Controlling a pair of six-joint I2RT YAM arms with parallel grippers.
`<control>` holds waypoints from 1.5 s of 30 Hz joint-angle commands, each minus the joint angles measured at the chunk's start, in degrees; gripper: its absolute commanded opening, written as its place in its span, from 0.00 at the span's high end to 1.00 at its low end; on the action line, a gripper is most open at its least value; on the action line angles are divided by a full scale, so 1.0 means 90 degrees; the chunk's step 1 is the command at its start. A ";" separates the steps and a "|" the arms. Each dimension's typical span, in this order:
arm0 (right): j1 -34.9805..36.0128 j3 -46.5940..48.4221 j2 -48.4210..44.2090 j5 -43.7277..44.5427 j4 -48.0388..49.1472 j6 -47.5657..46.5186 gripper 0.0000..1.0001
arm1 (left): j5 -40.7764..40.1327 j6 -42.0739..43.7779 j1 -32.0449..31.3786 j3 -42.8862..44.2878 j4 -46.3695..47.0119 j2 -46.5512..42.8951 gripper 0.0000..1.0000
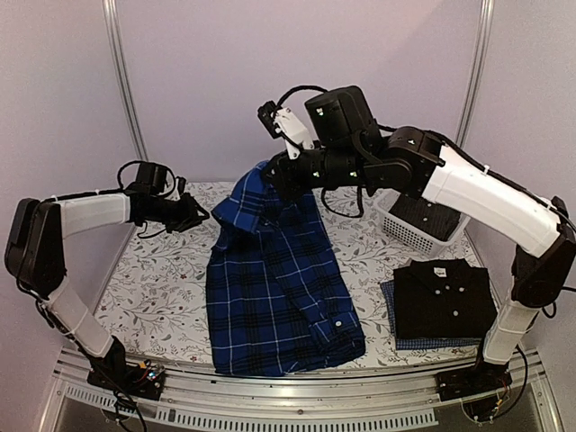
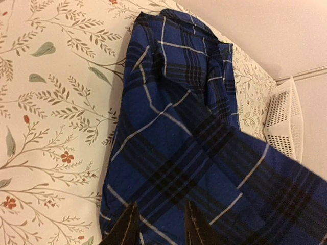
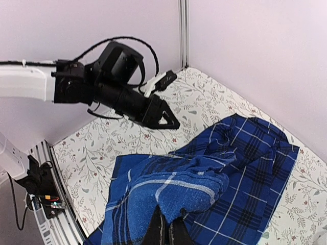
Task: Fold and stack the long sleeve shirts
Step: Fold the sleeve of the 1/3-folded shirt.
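In the middle of the tabletop (image 1: pixel 153 288), the plaid shirt (image 1: pixel 279 288) is laid with its near part flat on the floral surface and another part raised. The raised part is gripped by the right end effector (image 1: pixel 274 175). Its fingers are pressed together on a bunched fold of the fabric, and from there the cloth falls down to the tabletop in loose folds. A cuff with a white button is seen lying on the shirt near its near right corner.

The left end effector (image 1: pixel 200 216) is held in the air at the left of the shirt, close to its left edge. Its fingers (image 2: pixel 125 229) are parted a little and nothing is held between them. Only the plaid fabric beyond is seen through the gap.

At the right side of the tabletop, the black shirt (image 1: pixel 441 297) is laid folded, with the collar toward the far side and the white buttons up. It is set on top of the folded check shirt (image 1: pixel 423 343), of which only a strip at the near and left edges is seen. Behind this stack, a white basket (image 1: pixel 405 229) is placed.
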 commanded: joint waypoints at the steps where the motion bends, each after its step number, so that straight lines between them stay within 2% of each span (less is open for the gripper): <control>1: -0.0116 -0.0953 0.0000 0.0087 -0.0461 0.0181 1.00 | 0.0318 0.0105 0.0011 0.0595 0.0084 0.0609 0.70; 3: -0.0132 -0.1714 -0.0220 0.0046 -0.0397 0.0430 1.00 | 0.0316 0.0108 -0.0076 0.0818 0.0109 0.0862 0.69; 6: -0.0133 -0.2779 -0.0543 -0.0621 -0.0125 0.0661 1.00 | 0.0242 0.0173 -0.0320 0.1201 0.0085 0.1240 0.68; 9: -0.0118 -0.3698 -0.0851 -0.1372 0.0176 0.0926 1.00 | -0.0179 0.0299 -0.0676 0.1731 -0.0254 0.1677 0.66; 12: -0.0033 -0.4239 -0.0955 -0.1584 0.0441 0.1099 1.00 | -0.0689 0.0349 -0.1043 0.2342 -0.0570 0.2166 0.66; 18: 0.0031 -0.4584 -0.0790 -0.1771 0.0979 0.1365 1.00 | -0.2033 0.0347 -0.1524 0.3633 -0.1284 0.3258 0.66; 23: 0.0036 -0.4556 -0.0636 -0.1780 0.1202 0.1423 1.00 | -0.3017 0.0257 -0.1612 0.4979 -0.2054 0.4290 0.66; 27: 0.0033 -0.4631 -0.0642 -0.1807 0.1313 0.1463 1.00 | -0.3470 0.0171 -0.1610 0.5809 -0.2534 0.4914 0.67; 36: 0.0033 -0.4801 -0.0722 -0.1819 0.1444 0.1479 1.00 | -0.3735 0.0202 -0.1587 0.6676 -0.2883 0.5630 0.67; 40: 0.0033 -0.4832 -0.0730 -0.1785 0.1463 0.1503 1.00 | -0.3753 0.0201 -0.1590 0.6775 -0.2835 0.5714 0.76; 44: 0.0034 -0.4800 -0.0749 -0.1708 0.1431 0.1495 1.00 | -0.3708 0.0274 -0.1523 0.6919 -0.2832 0.5746 0.97; 45: 0.0036 -0.4782 -0.0756 -0.1664 0.1408 0.1490 1.00 | -0.3698 0.0294 -0.1495 0.6922 -0.2824 0.5718 1.00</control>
